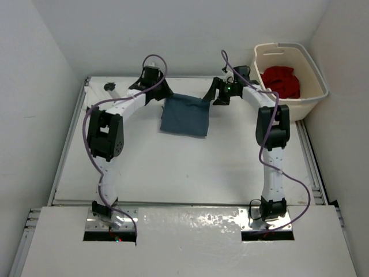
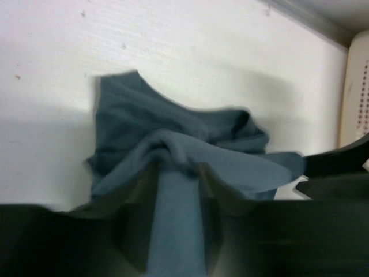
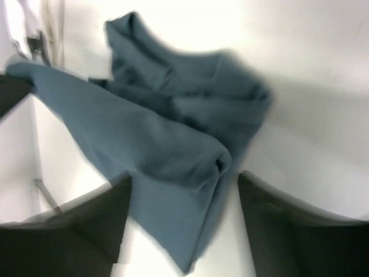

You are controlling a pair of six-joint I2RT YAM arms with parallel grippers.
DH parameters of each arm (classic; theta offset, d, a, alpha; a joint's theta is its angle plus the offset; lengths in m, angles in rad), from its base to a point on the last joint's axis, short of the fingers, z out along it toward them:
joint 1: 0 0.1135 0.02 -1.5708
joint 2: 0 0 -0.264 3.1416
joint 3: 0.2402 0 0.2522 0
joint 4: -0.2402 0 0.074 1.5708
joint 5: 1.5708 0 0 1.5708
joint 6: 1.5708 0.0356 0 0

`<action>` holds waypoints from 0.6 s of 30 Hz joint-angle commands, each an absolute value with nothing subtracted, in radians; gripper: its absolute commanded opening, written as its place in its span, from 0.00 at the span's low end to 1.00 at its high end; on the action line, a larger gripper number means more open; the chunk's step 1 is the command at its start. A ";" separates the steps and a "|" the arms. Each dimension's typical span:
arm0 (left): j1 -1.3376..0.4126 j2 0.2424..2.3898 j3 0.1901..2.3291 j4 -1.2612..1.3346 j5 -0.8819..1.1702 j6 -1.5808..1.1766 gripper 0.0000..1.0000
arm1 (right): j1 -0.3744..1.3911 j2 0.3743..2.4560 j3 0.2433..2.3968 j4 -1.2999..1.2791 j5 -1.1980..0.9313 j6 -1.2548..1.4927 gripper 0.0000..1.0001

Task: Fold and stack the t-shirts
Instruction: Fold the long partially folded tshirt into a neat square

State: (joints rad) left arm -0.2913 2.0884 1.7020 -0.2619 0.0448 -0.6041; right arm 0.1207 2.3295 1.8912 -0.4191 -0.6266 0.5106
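The dusty blue-grey t-shirt (image 1: 184, 117) lay as a folded, nearly square packet on the far middle part of the bench (image 1: 190, 167). It was between the two arms. Its far edge ran from left to right, and the rest of the cloth reached from that edge toward the arm bases.

The left end effector (image 1: 165, 97) was at the far left corner of the packet. In the left wrist view its fingers were narrow and letting go of a bunched fold of the blue-grey cloth.

The right end effector (image 1: 214, 97) was at the far right corner. In the right wrist view it stood wide; a rolled edge of the shirt lay between the fingers (image 3: 75, 225), but they did not press it.

Both arms were about equally near to the shirt, one at each end of the far edge.

The red t-shirt (image 1: 282, 81) lay in the cream laundry basket (image 1: 314, 95), just beside the right arm, so I judged the right arm better placed to fetch it. A white shirt was not visible.
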 commanded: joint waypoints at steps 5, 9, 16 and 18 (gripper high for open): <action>-0.255 2.183 1.942 -0.311 0.012 -0.575 0.83 | 0.115 2.384 2.114 -0.336 -0.630 0.480 0.99; -0.255 2.146 1.942 -0.319 0.012 -0.554 1.00 | 0.117 2.278 2.016 -0.322 -0.640 0.465 0.99; -0.268 2.138 1.888 -0.244 0.147 -0.557 1.00 | 0.159 2.169 1.827 -0.249 -0.711 0.471 0.99; -0.278 2.152 1.893 -0.221 0.169 -0.566 1.00 | 0.182 2.174 1.801 -0.210 -0.715 0.495 0.99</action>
